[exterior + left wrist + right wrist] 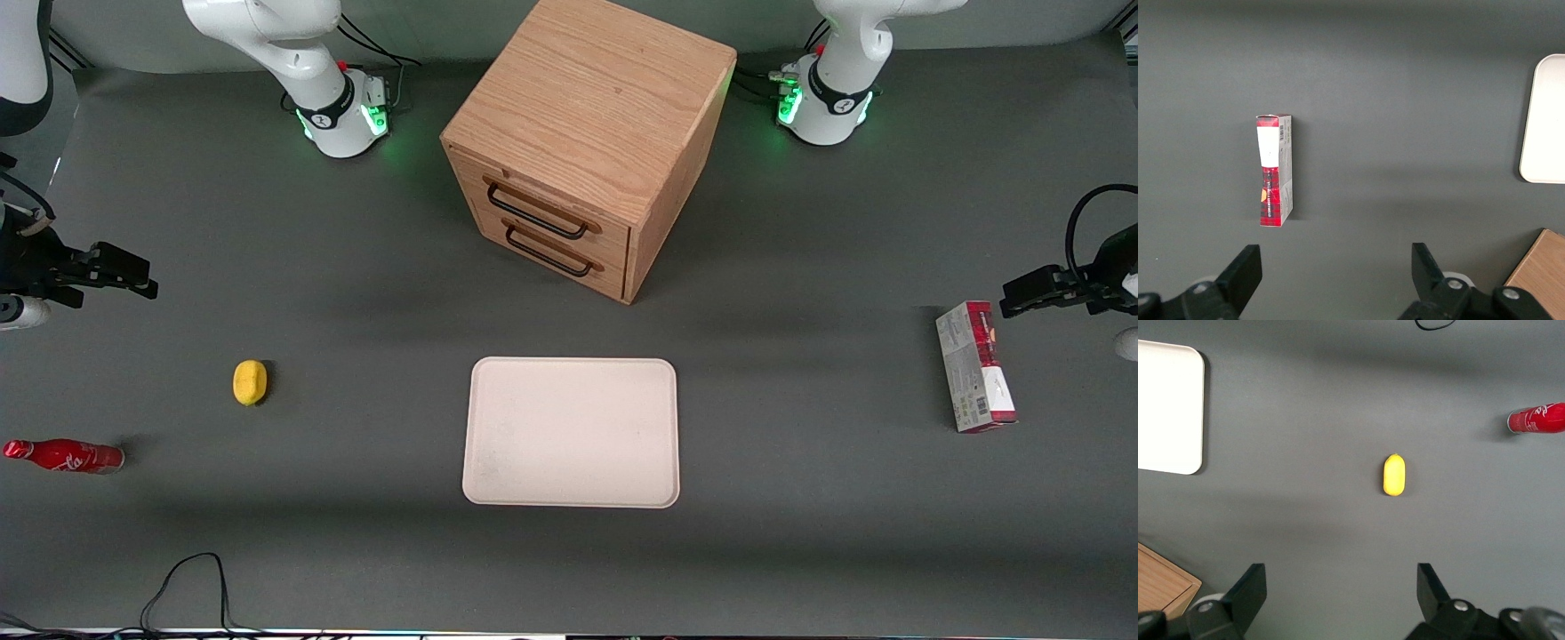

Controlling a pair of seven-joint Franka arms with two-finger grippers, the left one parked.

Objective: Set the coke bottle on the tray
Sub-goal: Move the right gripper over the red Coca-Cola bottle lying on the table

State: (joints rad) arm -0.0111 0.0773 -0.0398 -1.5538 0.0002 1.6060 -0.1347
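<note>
The coke bottle (67,456) (1538,418), glossy red with white script, lies on its side on the grey table at the working arm's end. The cream tray (572,432) (1168,407) lies flat in the middle of the table, in front of the wooden cabinet, with nothing on it. My right gripper (142,276) (1341,587) hovers open above bare table, holding nothing. It is farther from the front camera than the bottle and well apart from it.
A yellow lemon (250,382) (1394,475) lies between the bottle and the tray. A wooden two-drawer cabinet (587,142) stands farther back than the tray. A red-and-grey carton (975,366) (1275,170) lies toward the parked arm's end. A black cable (187,578) loops near the front edge.
</note>
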